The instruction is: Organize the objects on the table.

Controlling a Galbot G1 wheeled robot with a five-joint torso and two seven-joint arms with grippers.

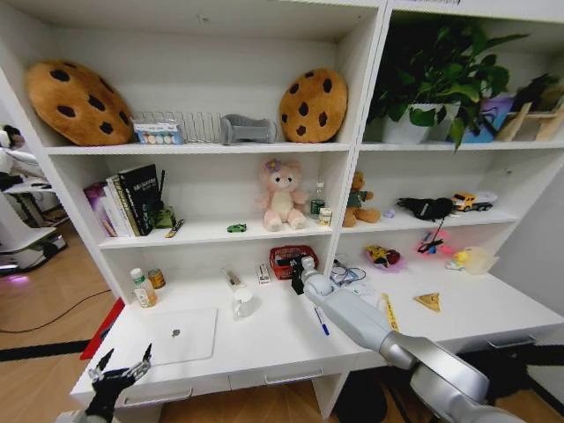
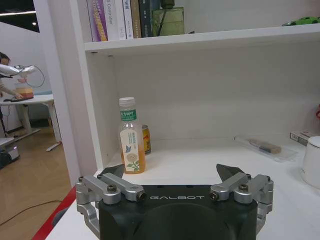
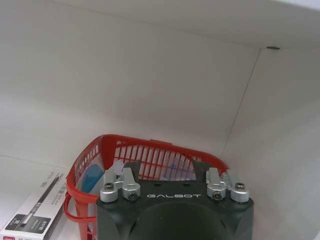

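On the long white table (image 1: 264,348) a silver-white laptop (image 1: 176,335) lies closed at the front left. A blue pen (image 1: 322,321) lies near the middle, beside my right arm. A tiny green toy car (image 1: 236,227) sits on the shelf above, and its edge shows as the green car (image 2: 302,21) in the left wrist view. My right gripper (image 1: 298,267) (image 3: 167,167) hangs open over a red basket (image 1: 284,261) (image 3: 150,152) at the back of the table, with nothing between its fingers. My left gripper (image 1: 123,368) (image 2: 170,172) stands open at the table's front left corner.
A juice bottle (image 2: 131,145) and a can (image 2: 146,139) stand at the back left. A white mug (image 1: 243,302), a clear pen case (image 2: 265,146), a small box (image 3: 35,215), a yellow ruler (image 1: 389,310) and cables lie around. Plush toys, books and cookie cushions fill the shelves.
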